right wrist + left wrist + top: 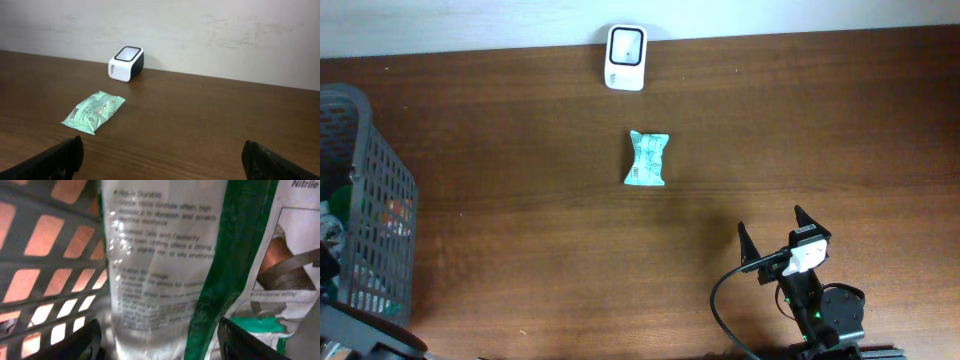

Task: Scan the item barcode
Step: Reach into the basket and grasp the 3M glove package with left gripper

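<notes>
Closest to the left wrist camera is a clear bag [165, 255] with black print and a green band. It stands on end inside the grey basket [45, 270], and its long axis runs up the frame. The left jaws stand apart with nothing clamped in them, one dark finger at each bottom corner of that view, and the bag's lower end lines up with the gap between them. I cannot tell whether either finger touches the bag. From above, the basket [380, 200] sits at the far left edge of the brown surface [520, 130], with the left arm reaching down into it.

Near the middle of the surface lies a small green packet [647, 158], flat and on its own, touching nothing. Its long axis points away from the robot toward the white scanner [625, 57], which stands at the back edge by the wall, near the packet but apart from it.

On the right, the right jaws are spread wide and empty, hovering well above the surface. The packet [93, 111] lies ahead of them and to their left, with the scanner [126, 63] behind it.

The item in hand looks to be the bag, straight ahead of the left jaws and needing only a closing grip. The right arm is the nearer one to the packet.
</notes>
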